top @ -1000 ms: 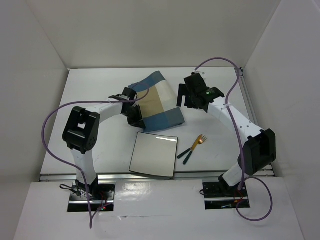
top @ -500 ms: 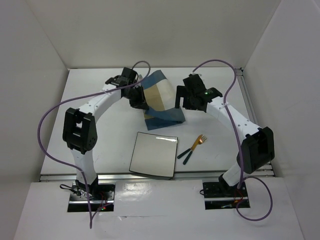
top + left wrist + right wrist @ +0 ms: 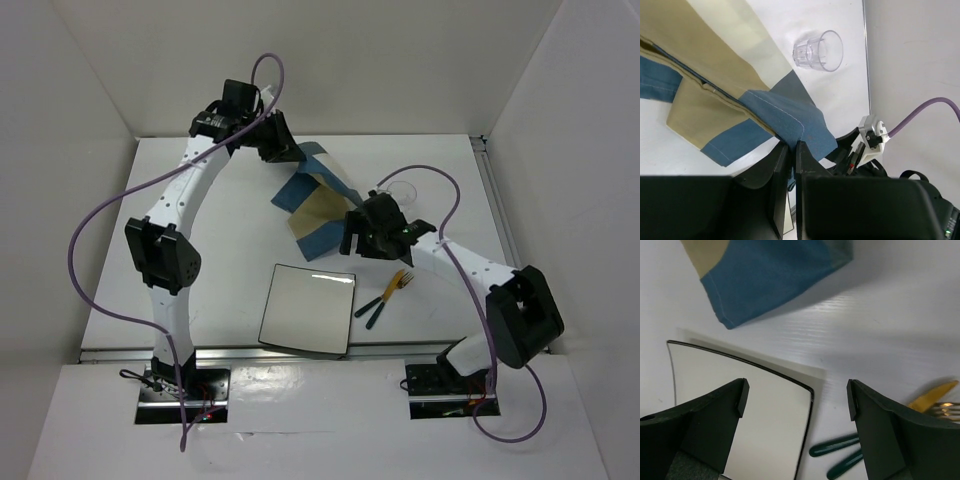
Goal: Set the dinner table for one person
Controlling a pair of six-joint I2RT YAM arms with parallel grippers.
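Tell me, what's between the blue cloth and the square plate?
Nothing but bare white dinner table. The right wrist view shows that strip between the placemat and the plate.

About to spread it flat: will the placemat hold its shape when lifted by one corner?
Probably not: the placemat hangs folded from the left gripper, so it looks limp. It seems light, held by one pinched corner. Its trailing end may drag and bunch on the table.

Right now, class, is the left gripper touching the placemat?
Touching. The left wrist view shows the left gripper clamped shut on a blue corner of the placemat.
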